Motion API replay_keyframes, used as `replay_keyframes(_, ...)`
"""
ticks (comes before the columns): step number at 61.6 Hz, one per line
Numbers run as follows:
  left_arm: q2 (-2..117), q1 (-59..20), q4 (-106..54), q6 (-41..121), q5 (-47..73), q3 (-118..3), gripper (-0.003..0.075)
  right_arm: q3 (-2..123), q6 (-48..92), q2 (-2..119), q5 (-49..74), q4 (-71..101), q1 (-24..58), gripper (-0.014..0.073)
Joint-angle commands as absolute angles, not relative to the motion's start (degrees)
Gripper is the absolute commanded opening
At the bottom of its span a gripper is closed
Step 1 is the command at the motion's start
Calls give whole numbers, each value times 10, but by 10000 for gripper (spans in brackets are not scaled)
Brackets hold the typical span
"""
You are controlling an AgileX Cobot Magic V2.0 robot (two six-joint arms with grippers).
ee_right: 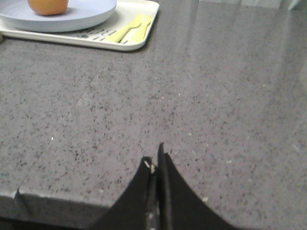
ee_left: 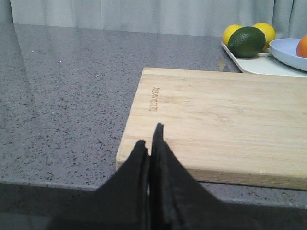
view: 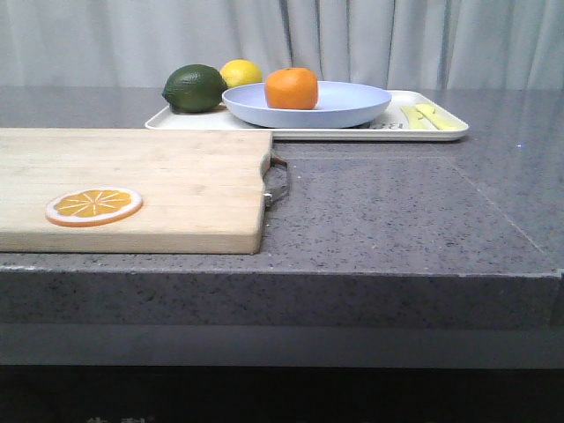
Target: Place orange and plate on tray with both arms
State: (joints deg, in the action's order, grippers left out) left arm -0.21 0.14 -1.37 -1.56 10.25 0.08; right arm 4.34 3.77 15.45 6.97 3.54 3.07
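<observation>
Orange point(view: 292, 88) sits on the plate point(view: 308, 106), plate on the tray point(view: 423, 132) at the back of the bench point(view: 397, 211). Left of the plate on the tray, the lime point(view: 195, 88), the lemon point(view: 241, 72) just behind it. Tray's right end carries the utensils point(view: 430, 116). Nearer, to the left, the cutting board point(view: 176, 176), a slice point(view: 94, 206) lying on it.

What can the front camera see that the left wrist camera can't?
Only the front view shows the orange slice on the cutting board and the yellow utensils on the tray. Only the left wrist view shows the left gripper, fingers shut, and a second lemon. Both show the board, tray, lime, plate and orange.
</observation>
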Motion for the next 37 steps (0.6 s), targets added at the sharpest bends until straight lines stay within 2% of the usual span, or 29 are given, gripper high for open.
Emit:
replay_keyframes(1,-13,2,-18,-20,53,4,-17,21,33,109,30,45,30,-112)
replay_keyframes(18,-13,2,-18,-20,53,4,-17,-13,33,-18,93,47,30,-112)
replay_keyframes(37,-13,2,-18,-20,53,4,-17,-13,33,-18,111,47,29,-112)
